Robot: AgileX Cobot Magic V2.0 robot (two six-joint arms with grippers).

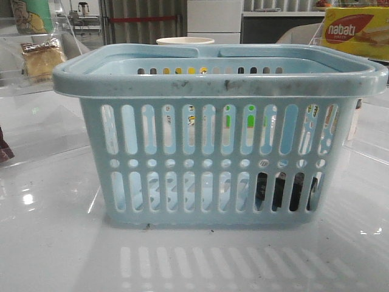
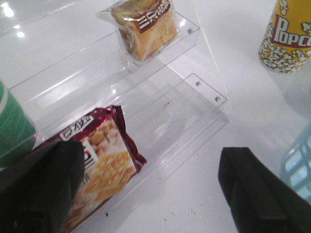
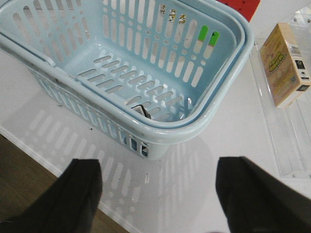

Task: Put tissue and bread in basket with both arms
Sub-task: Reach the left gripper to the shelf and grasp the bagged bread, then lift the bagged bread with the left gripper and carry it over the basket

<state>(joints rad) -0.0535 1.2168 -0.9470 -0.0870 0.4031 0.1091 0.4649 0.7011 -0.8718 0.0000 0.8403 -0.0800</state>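
surface: a glossy white tabletop (image 1: 55,243) with bright light glints and a mirrored image of the basket's slots; small dark specks lie near the basket's base.
basket: a large pale blue plastic rectangular basket (image 1: 219,91) with slotted and round-holed sides and a thick scuffed rim stands at the middle of the table, near the camera, handles folded down on the rim.
tissue: a small dark near-black pack (image 1: 285,191) lies on the basket floor in its right near corner, seen through the slots; the right wrist view shows only a sliver of it (image 3: 142,111) past the rim.
bread: golden-yellow flat bread in a clear crinkly wrapper with a dark printed strip (image 2: 146,26) sits on the upper step of a clear acrylic stepped shelf (image 2: 194,97) at the far left, outside the basket (image 1: 42,58).
left gripper: left gripper (image 2: 146,189) hangs above the shelf's lower step, its dark fingers spread wide with nothing between them.
right gripper: right gripper (image 3: 158,194) hangs over the table just outside the basket, fingers wide apart and empty.
room: a yellow-red nabati box (image 1: 355,31) stands far right.
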